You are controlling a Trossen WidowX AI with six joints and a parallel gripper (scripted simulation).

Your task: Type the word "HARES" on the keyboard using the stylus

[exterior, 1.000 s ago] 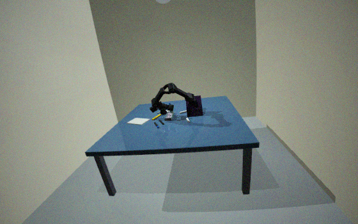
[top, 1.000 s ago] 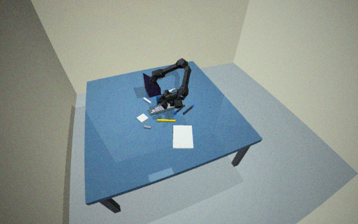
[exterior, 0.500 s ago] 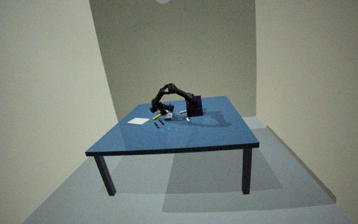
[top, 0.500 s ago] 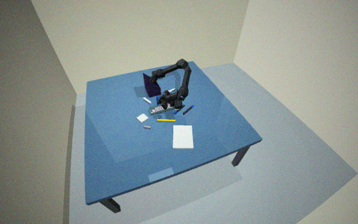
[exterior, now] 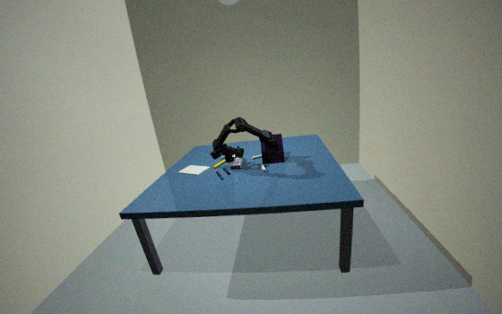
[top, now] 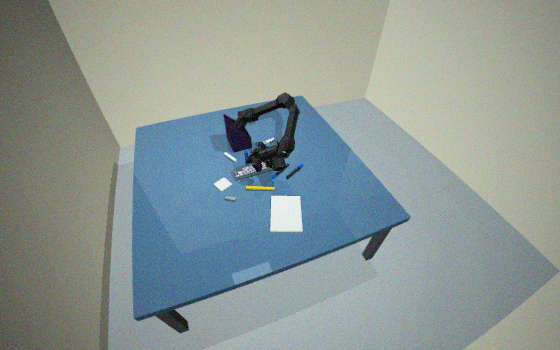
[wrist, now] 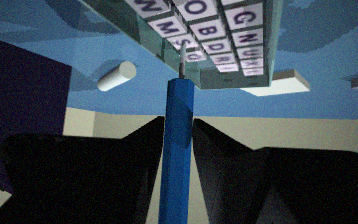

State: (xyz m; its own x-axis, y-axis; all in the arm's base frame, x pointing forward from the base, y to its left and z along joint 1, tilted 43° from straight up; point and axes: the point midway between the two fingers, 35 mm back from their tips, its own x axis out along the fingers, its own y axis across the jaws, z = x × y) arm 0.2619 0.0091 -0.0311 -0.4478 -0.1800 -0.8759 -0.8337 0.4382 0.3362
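The keyboard (top: 246, 171) (exterior: 236, 163) (wrist: 207, 30) lies on the blue desk, with white letter keys in a greenish frame. My gripper (wrist: 178, 124) is shut on the blue stylus (wrist: 180, 100), which sticks out ahead of the fingers over the keyboard. In the wrist view the thin grey tip (wrist: 182, 55) overlaps the S key (wrist: 179, 41), beside the O key below it. Whether the tip touches or presses the key cannot be told. In the top and exterior views the arm arches over the desk and hides part of the keyboard.
A dark purple panel (top: 237, 135) (exterior: 273, 150) (wrist: 32, 95) stands behind the keyboard. A white cylinder (top: 230, 157) (wrist: 116, 76), a white square (top: 223, 184) (wrist: 282, 83), a grey block (top: 230, 198), a yellow stick (top: 260, 188), white paper (top: 286, 214) and dark pens (top: 295, 171) lie around it.
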